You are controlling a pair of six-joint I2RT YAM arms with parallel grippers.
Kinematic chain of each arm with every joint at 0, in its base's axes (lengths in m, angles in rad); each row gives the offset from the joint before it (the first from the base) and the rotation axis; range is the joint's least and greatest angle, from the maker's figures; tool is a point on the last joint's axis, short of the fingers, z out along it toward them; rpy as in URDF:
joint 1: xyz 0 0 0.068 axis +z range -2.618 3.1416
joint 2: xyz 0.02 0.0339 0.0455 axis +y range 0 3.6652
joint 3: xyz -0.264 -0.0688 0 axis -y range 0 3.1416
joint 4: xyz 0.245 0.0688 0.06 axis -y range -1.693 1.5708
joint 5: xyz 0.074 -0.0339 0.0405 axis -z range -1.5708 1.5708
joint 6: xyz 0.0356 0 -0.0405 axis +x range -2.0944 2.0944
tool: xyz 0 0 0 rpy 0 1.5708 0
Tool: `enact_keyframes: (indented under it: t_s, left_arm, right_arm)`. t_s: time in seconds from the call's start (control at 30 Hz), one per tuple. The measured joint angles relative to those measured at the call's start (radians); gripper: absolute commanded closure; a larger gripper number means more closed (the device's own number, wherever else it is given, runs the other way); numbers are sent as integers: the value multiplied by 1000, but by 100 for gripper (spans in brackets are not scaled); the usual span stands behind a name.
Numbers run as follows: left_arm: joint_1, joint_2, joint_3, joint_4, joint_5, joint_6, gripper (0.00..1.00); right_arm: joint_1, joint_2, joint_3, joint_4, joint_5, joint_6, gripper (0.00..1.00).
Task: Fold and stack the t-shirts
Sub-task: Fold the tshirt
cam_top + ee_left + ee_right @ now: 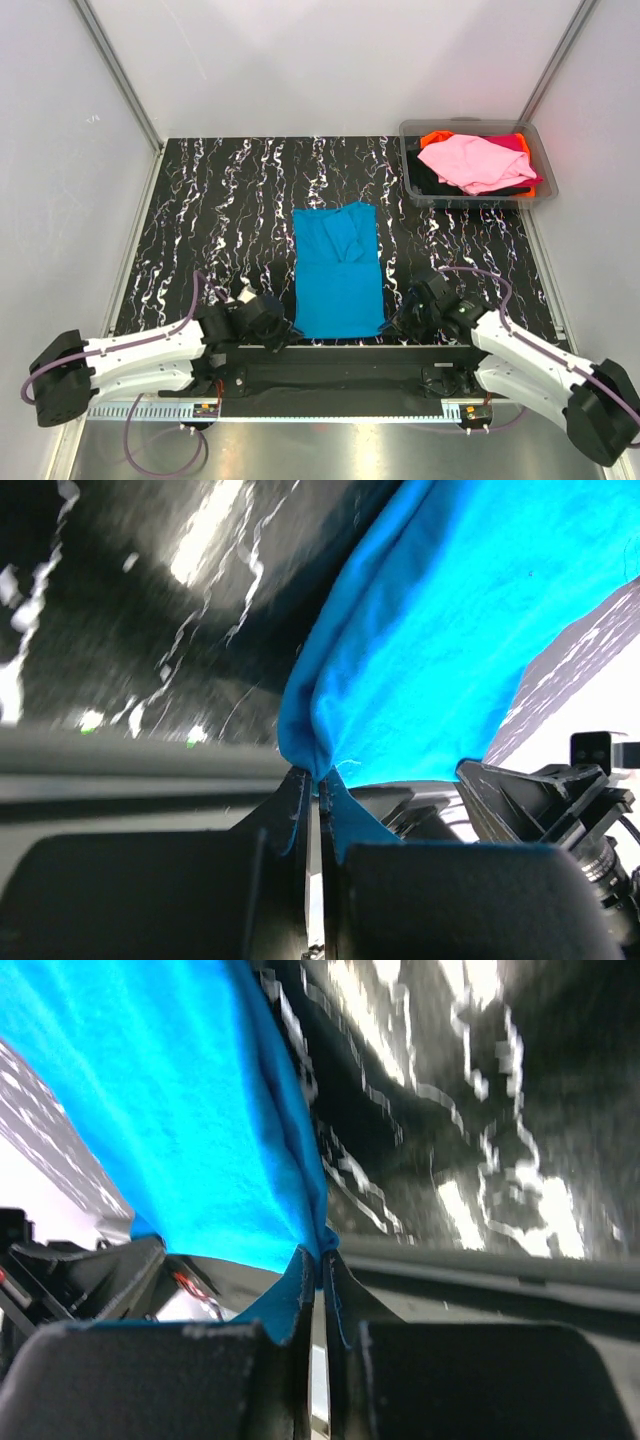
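- Nearest to the top camera, the left arm (130, 360) and the right arm (540, 365) are being seen at the bottom edge. Both are reaching inward over the black marbled table (220, 220).
- At the near left corner of the turquoise-blue t-shirt (338, 275), the left gripper (283, 328) is being held low. In the left wrist view its fingers (290, 825) are being pressed close together, with a pinch of the blue cloth caught between them.
- In the middle of the table, the turquoise-blue t-shirt is being shown as a long, narrow rectangle. It is lying flat, with a sleeve folded over its far part.
- At the near right corner of the same shirt, the right gripper (395, 322) is being held low too. In the right wrist view its fingers (345, 1300) are being closed narrowly on the blue hem.
- At the far right corner of the table, well apart from the blue shirt, a clear grey bin (470, 201) is standing.
- Inside it the light pink t-shirt (470, 162) is lying crumpled on top. The orange t-shirt (437, 137), the magenta t-shirt (515, 143) and the black t-shirt (430, 180) are showing around and under it.
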Motion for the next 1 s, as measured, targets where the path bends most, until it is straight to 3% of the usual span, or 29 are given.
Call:
enact_keyframes:
  t_s: [0.3, 0.6, 0.73, 1.0]
  left_arm:
    - [-134, -24, 102, -172, -50, -55, 100]
    - [-147, -25, 267, -323, -163, 15, 100]
    - [-50, 26, 420, -342, -206, 152, 100]
    - [250, 214, 660, -322, -173, 488, 100]
  right_arm:
    - [112, -111, 44, -138, 24, 40, 100]
    - [149, -94, 146, -241, 70, 42, 100]
    - [102, 0, 280, -262, 76, -12, 100]
    - [-154, 276, 597, -274, 13, -223, 100]
